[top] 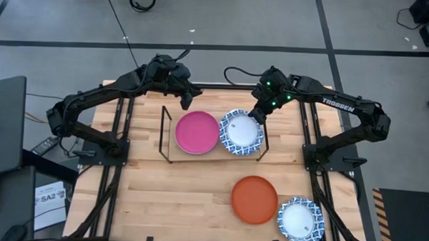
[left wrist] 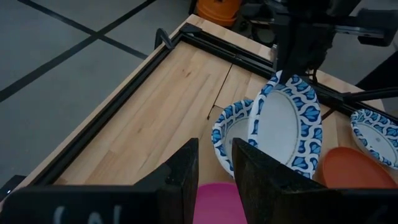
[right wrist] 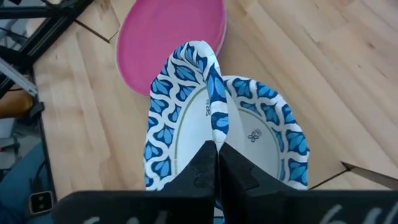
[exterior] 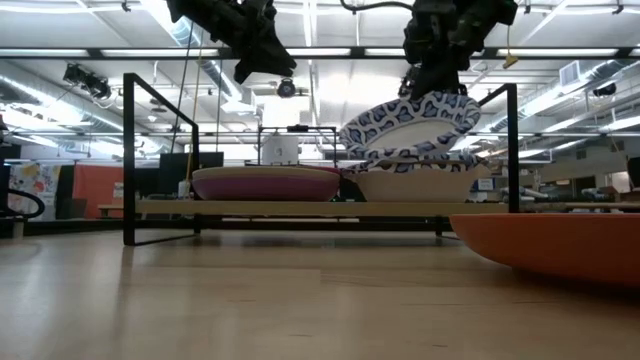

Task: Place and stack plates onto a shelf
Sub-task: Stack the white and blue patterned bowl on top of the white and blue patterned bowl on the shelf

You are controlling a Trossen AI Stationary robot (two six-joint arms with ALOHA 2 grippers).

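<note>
The shelf (top: 165,137) stands mid-table, a magenta plate (top: 197,132) resting flat on its board. To the right of it a blue-and-white plate (left wrist: 227,134) also lies on the board. A second blue-and-white plate (exterior: 410,122) tilts above that one, with my right gripper (right wrist: 216,149) shut on it. My left gripper (top: 188,99) hovers open above the shelf's far left part, with nothing between its fingers (left wrist: 186,177). My right gripper pinches the tilted plate's raised rim (right wrist: 214,127) between its two fingers, on the plate's far right side. The fingers slant down from above and from the far side. The plate stands steeply tilted, and its low rim (left wrist: 273,163) seems to rest in the plate beneath.
An orange plate (top: 255,199) and another blue-and-white plate (top: 301,221) lie on the table near its near right corner. Bare wood (top: 168,205) spreads over the near left. The shelf's upright black rods (exterior: 130,150) frame its ends.
</note>
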